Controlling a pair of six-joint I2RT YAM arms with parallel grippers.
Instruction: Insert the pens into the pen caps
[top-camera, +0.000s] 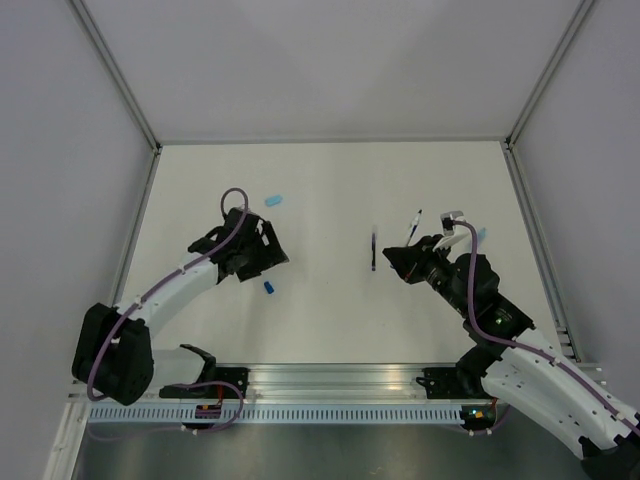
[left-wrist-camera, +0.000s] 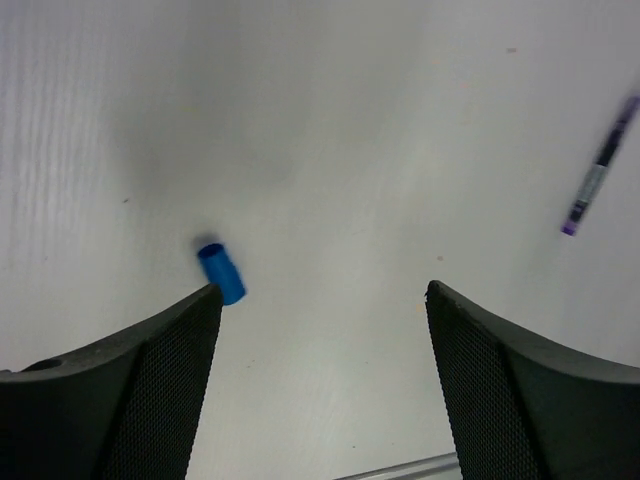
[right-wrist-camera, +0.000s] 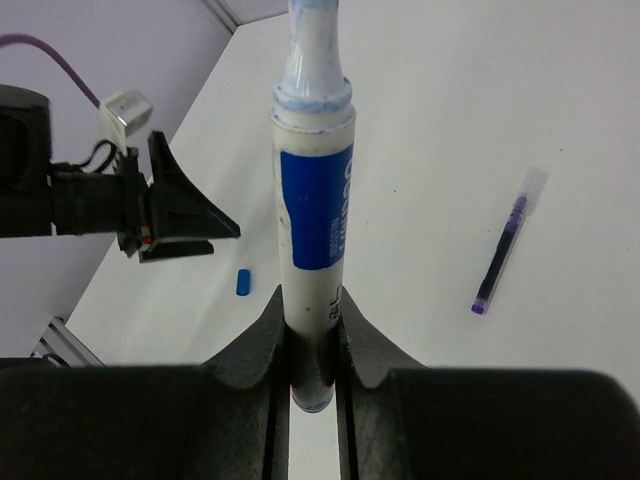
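My right gripper (right-wrist-camera: 312, 330) is shut on the lower barrel of a whitish pen (right-wrist-camera: 312, 210) with a blue label, which points away from the wrist camera. A dark purple-black pen (right-wrist-camera: 508, 243) (top-camera: 374, 250) lies on the white table. My left gripper (left-wrist-camera: 323, 295) (top-camera: 268, 262) hangs open above the table with nothing between its fingers. A dark blue pen cap (left-wrist-camera: 221, 273) (top-camera: 268, 288) lies just outside the tip of one finger (left-wrist-camera: 150, 380). A light blue cap (top-camera: 274, 200) lies farther back. Another light blue cap (top-camera: 481, 234) lies by the right arm.
The white table (top-camera: 330, 180) is walled by pale panels with metal posts (top-camera: 120, 75) at the back corners. An aluminium rail (top-camera: 330, 380) carrying both arm bases runs along the near edge. The left gripper shows in the right wrist view, left of the held pen.
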